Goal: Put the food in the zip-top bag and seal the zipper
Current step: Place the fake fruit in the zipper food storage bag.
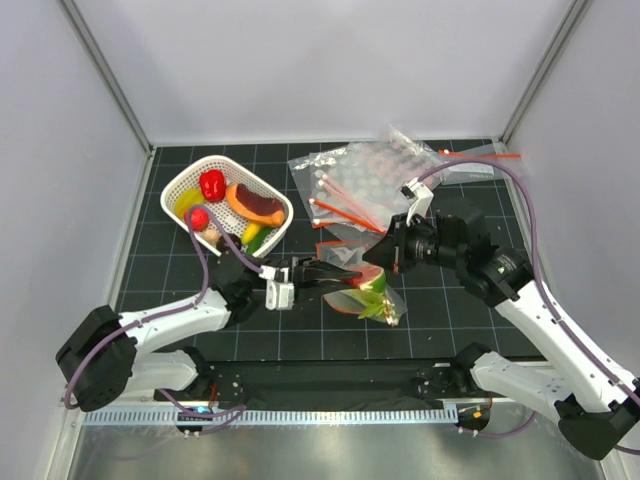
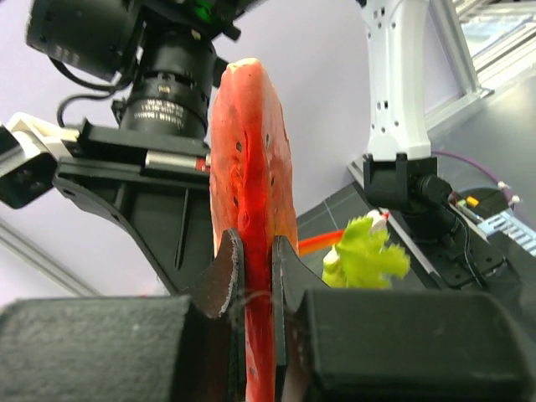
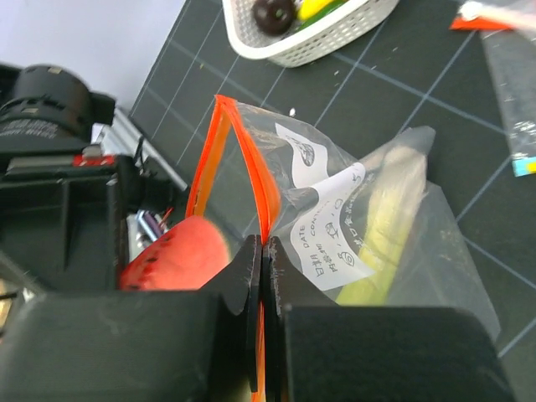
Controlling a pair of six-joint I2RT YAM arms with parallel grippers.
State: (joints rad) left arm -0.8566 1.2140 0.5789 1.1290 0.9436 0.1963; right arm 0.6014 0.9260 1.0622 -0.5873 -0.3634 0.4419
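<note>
My left gripper (image 1: pixel 345 275) (image 2: pixel 259 255) is shut on the red watermelon wedge (image 2: pixel 249 176) (image 1: pixel 367 276) and holds it at the open mouth of the zip-top bag (image 1: pixel 375 295) (image 3: pixel 377 226). My right gripper (image 1: pixel 385 247) (image 3: pixel 263 251) is shut on the bag's orange-red zipper (image 3: pixel 251 159) and holds the mouth open. The wedge also shows in the right wrist view (image 3: pixel 176 251), just at the mouth. The green-and-white leafy stalk (image 3: pixel 381 222) (image 2: pixel 367 251) (image 1: pixel 380 308) lies inside the bag. A small red fruit (image 1: pixel 200 218) sits in the white basket.
The white slotted basket (image 1: pixel 275 200) at the back left holds several toy foods, among them a red pepper (image 1: pixel 212 184). A pile of other clear bags with orange-red strips (image 1: pixel 365 180) lies at the back right on the black gridded mat (image 1: pixel 300 330).
</note>
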